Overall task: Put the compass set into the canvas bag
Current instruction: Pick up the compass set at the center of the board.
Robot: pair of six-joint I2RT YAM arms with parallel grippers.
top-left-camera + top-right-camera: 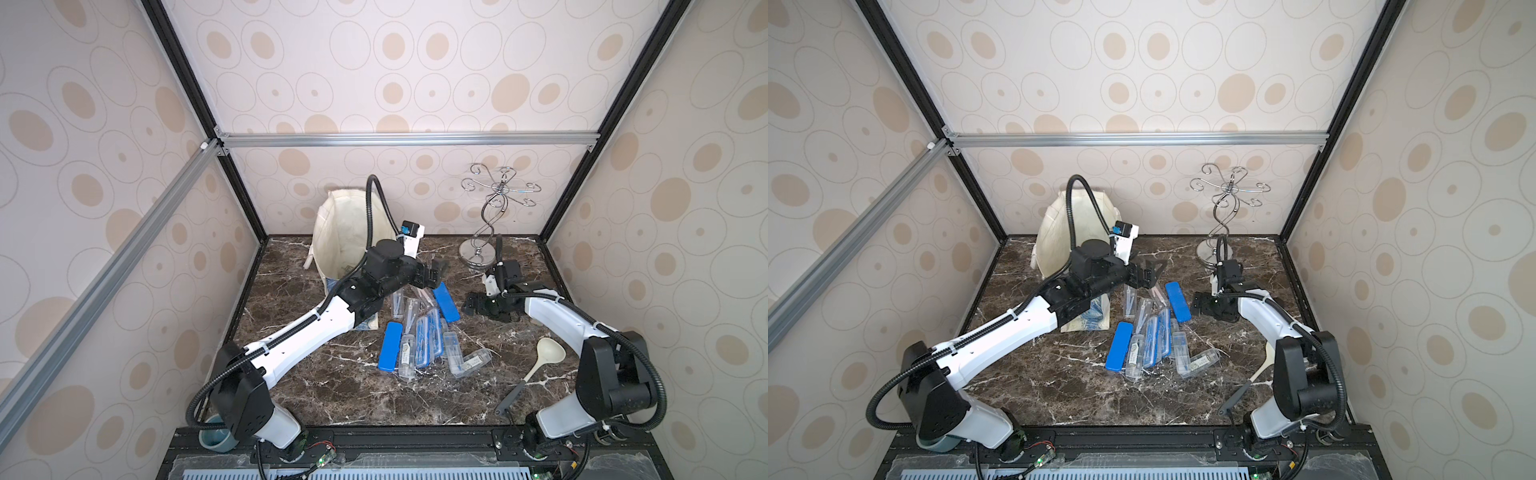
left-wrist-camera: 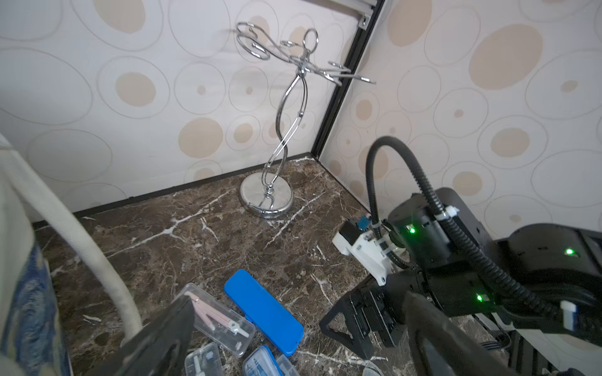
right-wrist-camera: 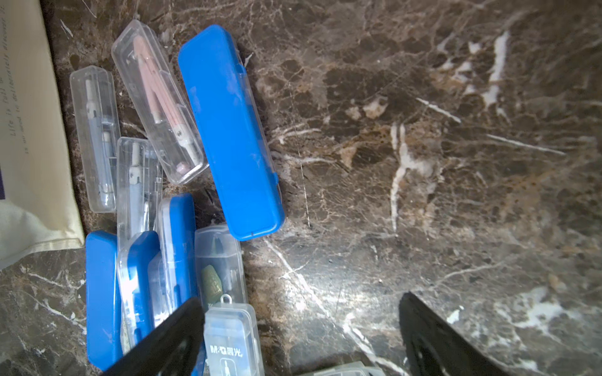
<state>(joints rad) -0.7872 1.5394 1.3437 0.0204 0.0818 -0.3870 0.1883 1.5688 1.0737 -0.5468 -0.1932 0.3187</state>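
Observation:
The canvas bag (image 1: 340,232) (image 1: 1050,237) stands open at the back left, its blue print (image 1: 1096,316) low on the near face. Several compass sets in blue and clear cases lie in a pile (image 1: 419,336) (image 1: 1150,336) to its right. One blue case (image 1: 446,302) (image 2: 264,312) (image 3: 231,130) lies at the pile's far right. My left gripper (image 1: 436,272) (image 2: 299,299) hangs open and empty above the pile's far end, beside the bag. Low beside the blue case, my right gripper (image 1: 471,305) (image 3: 301,299) is open, with a clear case (image 3: 231,338) next to one finger.
A chrome hook stand (image 1: 494,216) (image 2: 270,195) stands at the back right. A cream ladle with a dark handle (image 1: 540,361) lies at the front right, under the right arm. A teal bowl (image 1: 216,436) sits at the front left edge. Walls close in three sides.

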